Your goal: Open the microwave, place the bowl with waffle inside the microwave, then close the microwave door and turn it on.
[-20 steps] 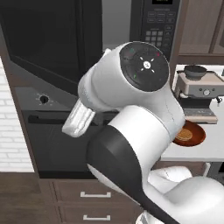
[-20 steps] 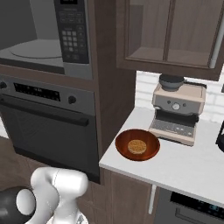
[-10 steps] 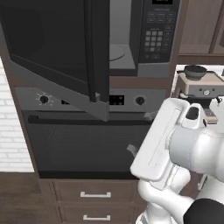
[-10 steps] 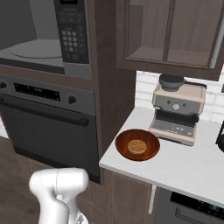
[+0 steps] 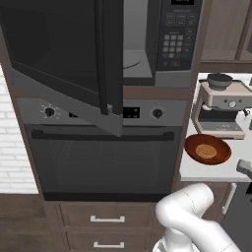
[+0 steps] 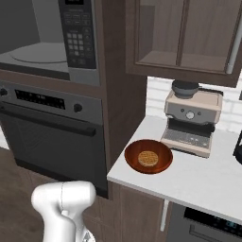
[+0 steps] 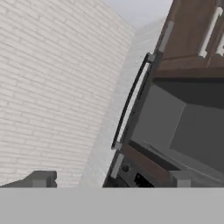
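Microwave (image 5: 162,44) door (image 5: 64,54) is hanging open; the bowl (image 6: 148,156) holding the waffle (image 6: 148,158) is sitting on the counter (image 6: 198,182) beside the coffee machine (image 6: 193,123). Jaws (image 7: 109,179) are standing apart, empty. Reaching across risks clipping that door.

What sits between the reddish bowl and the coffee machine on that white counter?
Nothing: the right base view shows only bare white counter between the bowl holding the waffle and the coffee machine behind it.

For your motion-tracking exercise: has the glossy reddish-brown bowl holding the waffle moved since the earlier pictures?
No. In the right base view the glossy reddish-brown bowl sits on the white counter just in front of the grey coffee machine, as before.
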You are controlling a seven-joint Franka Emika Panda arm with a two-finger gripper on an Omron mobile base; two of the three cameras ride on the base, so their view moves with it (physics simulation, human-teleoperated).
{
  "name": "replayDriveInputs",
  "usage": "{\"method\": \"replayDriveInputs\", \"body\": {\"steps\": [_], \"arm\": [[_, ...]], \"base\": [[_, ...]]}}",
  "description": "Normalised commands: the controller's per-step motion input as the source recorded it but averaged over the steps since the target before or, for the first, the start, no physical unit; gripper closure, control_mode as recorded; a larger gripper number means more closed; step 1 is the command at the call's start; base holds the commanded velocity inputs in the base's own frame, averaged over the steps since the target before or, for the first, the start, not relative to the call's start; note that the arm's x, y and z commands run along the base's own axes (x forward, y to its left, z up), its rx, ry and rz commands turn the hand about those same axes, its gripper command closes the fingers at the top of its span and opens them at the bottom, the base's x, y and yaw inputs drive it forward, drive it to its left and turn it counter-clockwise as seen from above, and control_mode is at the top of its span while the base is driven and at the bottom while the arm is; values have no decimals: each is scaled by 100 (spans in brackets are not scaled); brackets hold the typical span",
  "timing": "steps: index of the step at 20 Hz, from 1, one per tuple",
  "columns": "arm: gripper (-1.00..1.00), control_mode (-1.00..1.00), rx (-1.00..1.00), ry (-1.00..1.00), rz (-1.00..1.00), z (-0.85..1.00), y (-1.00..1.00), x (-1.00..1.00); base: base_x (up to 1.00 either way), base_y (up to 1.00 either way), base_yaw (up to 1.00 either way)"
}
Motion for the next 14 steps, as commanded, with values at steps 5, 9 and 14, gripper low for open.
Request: {"method": "replayDriveInputs", "body": {"steps": [5, 9, 14], "arm": [[-100, -100, 25, 13, 31, 0, -45, 67], [-100, -100, 33, 27, 18, 0, -3, 70], [-100, -100, 33, 28, 11, -22, 56, 23]], "base": [[0, 0, 0], [0, 0, 0], [0, 0, 0]]}}
